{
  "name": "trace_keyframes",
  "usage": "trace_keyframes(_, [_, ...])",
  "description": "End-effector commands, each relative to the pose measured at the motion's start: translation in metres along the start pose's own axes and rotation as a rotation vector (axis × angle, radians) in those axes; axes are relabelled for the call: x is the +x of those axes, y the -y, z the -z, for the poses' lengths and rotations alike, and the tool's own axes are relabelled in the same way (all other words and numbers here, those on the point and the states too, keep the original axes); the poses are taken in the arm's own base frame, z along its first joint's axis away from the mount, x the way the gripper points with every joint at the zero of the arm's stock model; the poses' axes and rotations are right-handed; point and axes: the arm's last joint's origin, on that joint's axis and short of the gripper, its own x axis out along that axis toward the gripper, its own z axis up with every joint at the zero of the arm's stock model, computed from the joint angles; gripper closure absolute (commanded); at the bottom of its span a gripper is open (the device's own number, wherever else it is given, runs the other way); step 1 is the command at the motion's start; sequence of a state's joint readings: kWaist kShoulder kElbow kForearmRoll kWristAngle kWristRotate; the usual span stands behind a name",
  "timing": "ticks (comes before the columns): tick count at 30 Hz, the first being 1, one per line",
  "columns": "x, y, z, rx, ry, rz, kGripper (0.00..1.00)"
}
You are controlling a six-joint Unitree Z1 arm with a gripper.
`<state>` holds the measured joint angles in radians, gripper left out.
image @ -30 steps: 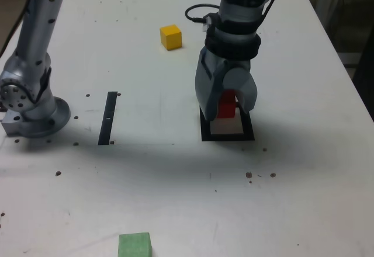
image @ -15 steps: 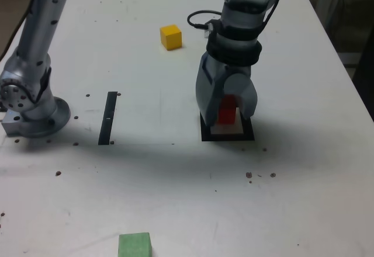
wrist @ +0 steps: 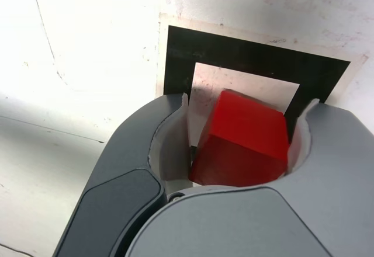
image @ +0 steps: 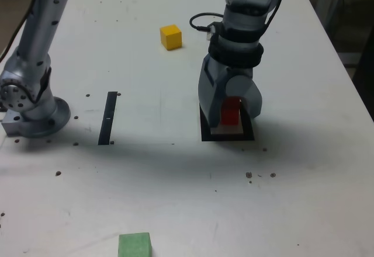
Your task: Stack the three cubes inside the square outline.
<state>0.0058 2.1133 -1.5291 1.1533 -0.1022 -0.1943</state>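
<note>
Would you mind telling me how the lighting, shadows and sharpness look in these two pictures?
Exterior view: soft and slightly blurry, even overhead light; the grey robot hand casts a faint shadow beside the thick black square outline, and the small green cube is cut by the frame edge. Wrist view: the white table is overexposed, while the matte red cube is sharp.

Ext cam high, front-on; wrist cam close, looking down (both see square outline (image: 227, 132) (wrist: 245, 55)).

Red cube (wrist: 242, 140) matte; claw (wrist: 245, 122) smooth grey plastic w/ slight sheen.
</note>
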Motion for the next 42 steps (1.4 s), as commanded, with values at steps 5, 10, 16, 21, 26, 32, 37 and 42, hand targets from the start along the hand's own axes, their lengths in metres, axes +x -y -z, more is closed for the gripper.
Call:
trace_keyframes(5, [0.003,0.001,-0.001,0.004,-0.01,0.002,0.21])
trace_keyframes(10, [0.003,0.0,0.0,0.005,-0.016,0.004,0.18])
trace_keyframes(16, [-0.007,-0.001,0.007,0.003,0.006,-0.02,0.04])
trace_keyframes(21, [-0.025,-0.003,0.019,-0.001,0.039,-0.04,0.0])
trace_keyframes(26, [-0.054,-0.011,0.043,-0.002,0.075,-0.09,0.0])
trace_keyframes(32, [-0.087,-0.041,0.074,0.004,0.128,-0.176,0.0])
trace_keyframes(37, [-0.097,-0.087,0.086,0.006,0.111,-0.189,0.01])
trace_keyframes(42, [-0.101,-0.137,0.096,-0.058,0.083,-0.214,0.01])
